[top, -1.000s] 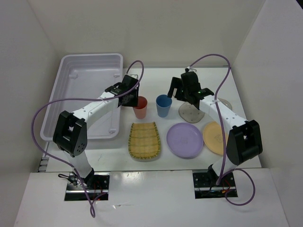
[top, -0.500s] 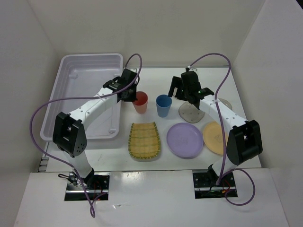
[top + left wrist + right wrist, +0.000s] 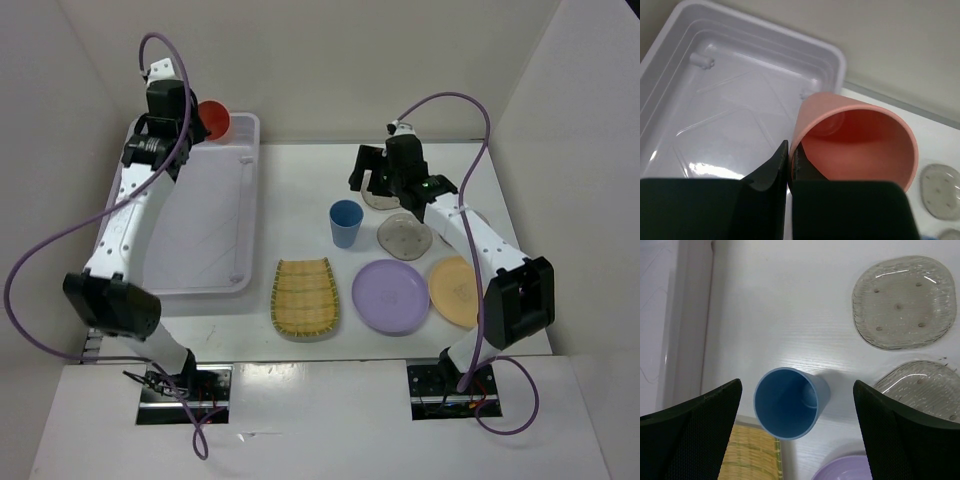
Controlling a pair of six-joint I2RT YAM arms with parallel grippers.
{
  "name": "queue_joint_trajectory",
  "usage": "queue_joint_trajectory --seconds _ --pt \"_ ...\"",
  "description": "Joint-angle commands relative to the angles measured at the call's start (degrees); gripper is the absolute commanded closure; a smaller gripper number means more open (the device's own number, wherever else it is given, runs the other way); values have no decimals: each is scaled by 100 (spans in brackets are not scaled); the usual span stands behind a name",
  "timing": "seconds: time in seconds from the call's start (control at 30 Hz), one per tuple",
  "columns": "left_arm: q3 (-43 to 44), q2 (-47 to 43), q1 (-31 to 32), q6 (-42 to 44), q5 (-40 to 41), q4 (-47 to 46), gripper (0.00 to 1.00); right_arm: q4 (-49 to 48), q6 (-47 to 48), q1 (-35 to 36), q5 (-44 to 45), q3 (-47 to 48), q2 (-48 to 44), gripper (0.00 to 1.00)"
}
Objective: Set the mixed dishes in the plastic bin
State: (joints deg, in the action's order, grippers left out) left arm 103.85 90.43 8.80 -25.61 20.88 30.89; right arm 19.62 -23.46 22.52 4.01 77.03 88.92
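My left gripper (image 3: 197, 116) is shut on the rim of the pink cup (image 3: 213, 119), one finger inside and one outside. It holds the cup tilted in the air over the far end of the plastic bin (image 3: 190, 230); in the left wrist view the pink cup (image 3: 855, 140) hangs over the bin's floor (image 3: 725, 115). My right gripper (image 3: 374, 182) stands open above the upright blue cup (image 3: 346, 222), which shows between its fingers (image 3: 790, 402). On the table lie three grey plates (image 3: 903, 302) (image 3: 922, 390), the lilac plate (image 3: 391, 296), the orange plate (image 3: 455, 291) and the yellow tray (image 3: 305, 296).
White walls close in the table on the left, back and right. The bin holds nothing else that I can see. The dishes lie close together in front of the right arm, with the tray's edge (image 3: 752, 455) next to the blue cup.
The left gripper shut on the pink cup beside the blue cup, lifted it and swung it left and back over the bin's far end. The right gripper rose slightly over the blue cup.
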Motion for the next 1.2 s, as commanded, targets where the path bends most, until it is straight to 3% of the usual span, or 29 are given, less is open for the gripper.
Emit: queue_joint_trajectory --seconds 0.0,0.13,0.27,0.47,0.8,1.03,1.17 --pt "361 869 -457 152 -277 -277 100 -187 290 -2 -76 373 80 4" --pt "855 1712 -1141 371 -479 -592 100 -274 273 -2 -24 312 134 3" --pt "1655 2408 -1643 372 -761 -303 100 69 -96 -2 -23 339 222 3" --pt "1313 2673 -2355 29 -1367 -672 100 156 -27 -2 276 250 222 3" --pt "1743 3411 -2532 398 -1175 -312 98 -28 157 252 205 303 546 3" --pt "1866 3691 -2717 293 -1113 -374 98 358 492 630 1100 962 1109 3" --pt "1980 3894 -2769 293 -1008 -374 98 359 492 630 1102 1015 1189 3"
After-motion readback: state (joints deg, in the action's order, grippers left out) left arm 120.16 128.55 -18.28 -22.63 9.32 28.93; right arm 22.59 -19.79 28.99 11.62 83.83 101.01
